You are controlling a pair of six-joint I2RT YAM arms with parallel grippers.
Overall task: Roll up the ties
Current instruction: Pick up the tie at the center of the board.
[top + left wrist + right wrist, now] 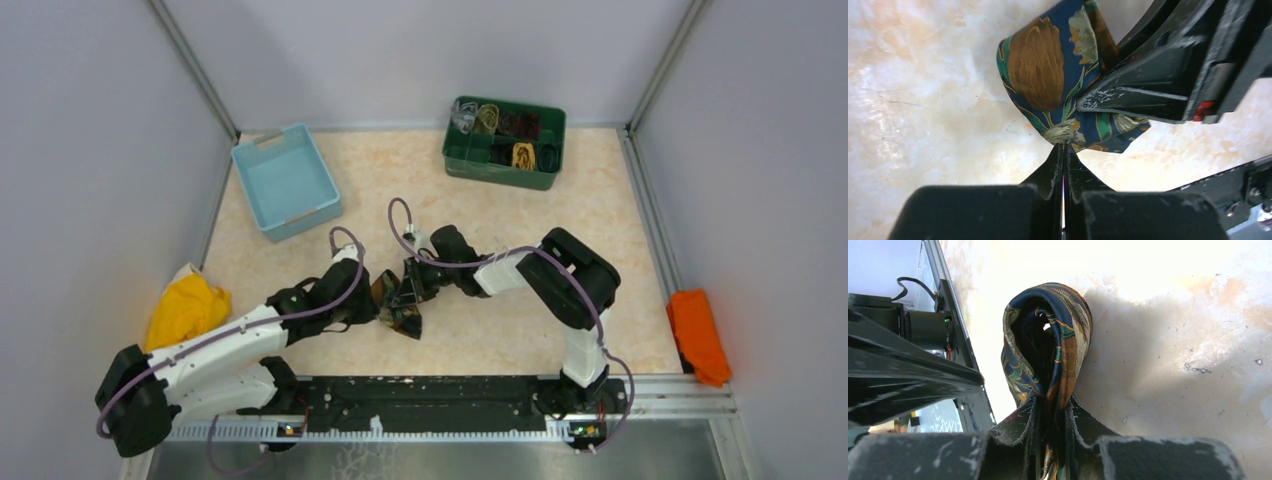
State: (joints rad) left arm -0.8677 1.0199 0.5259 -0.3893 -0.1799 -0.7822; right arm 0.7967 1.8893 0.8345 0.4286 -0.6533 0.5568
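Observation:
A dark blue and brown patterned tie (408, 312) lies bunched at the table's middle front, between both grippers. My left gripper (374, 306) is shut, its tips (1064, 148) empty, just over the edge of the tie (1043, 65). The right gripper (413, 288) comes from the right, and its black finger (1143, 95) presses over the fabric. In the right wrist view the tie (1048, 340) stands as a folded loop rising out of the right gripper (1053, 407), which is shut on its layers. More ties (522, 154), rolled, sit in a green bin.
The green bin (500, 172) stands at the back right and a light blue bin (287, 180) at the back left. A yellow cloth (187, 308) lies at the left edge, an orange cloth (698, 335) at the right edge.

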